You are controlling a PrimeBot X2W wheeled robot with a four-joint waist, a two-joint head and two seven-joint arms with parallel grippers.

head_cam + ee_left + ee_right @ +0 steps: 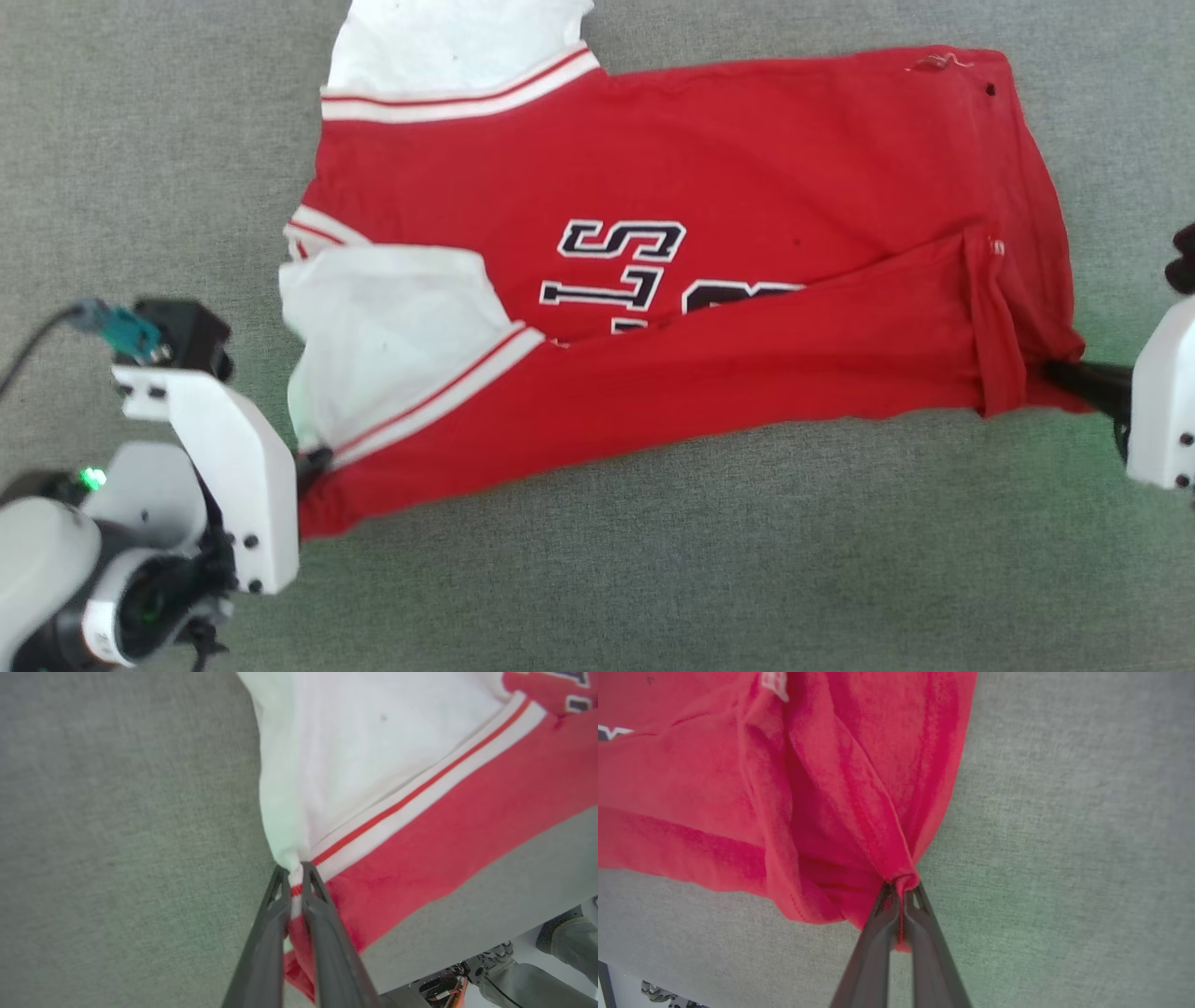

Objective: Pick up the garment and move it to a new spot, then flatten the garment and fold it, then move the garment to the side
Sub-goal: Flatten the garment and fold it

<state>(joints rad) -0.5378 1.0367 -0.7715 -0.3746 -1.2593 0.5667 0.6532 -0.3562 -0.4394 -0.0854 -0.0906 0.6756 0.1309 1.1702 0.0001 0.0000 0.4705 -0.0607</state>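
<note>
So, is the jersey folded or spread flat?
Partly folded: the jersey has its near edge doubled over part of the lettering; the rest lies spread.

Grey-green woven surface (653, 569), red and white garment (709, 168) lying across it, near edge folded over

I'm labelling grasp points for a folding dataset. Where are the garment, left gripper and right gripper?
garment (709, 140), head view, red body above the lettering.
left gripper (294, 870), left wrist view, between fingertips pinching the striped sleeve trim.
right gripper (902, 887), right wrist view, between fingertips pinching bunched red fabric.
</note>
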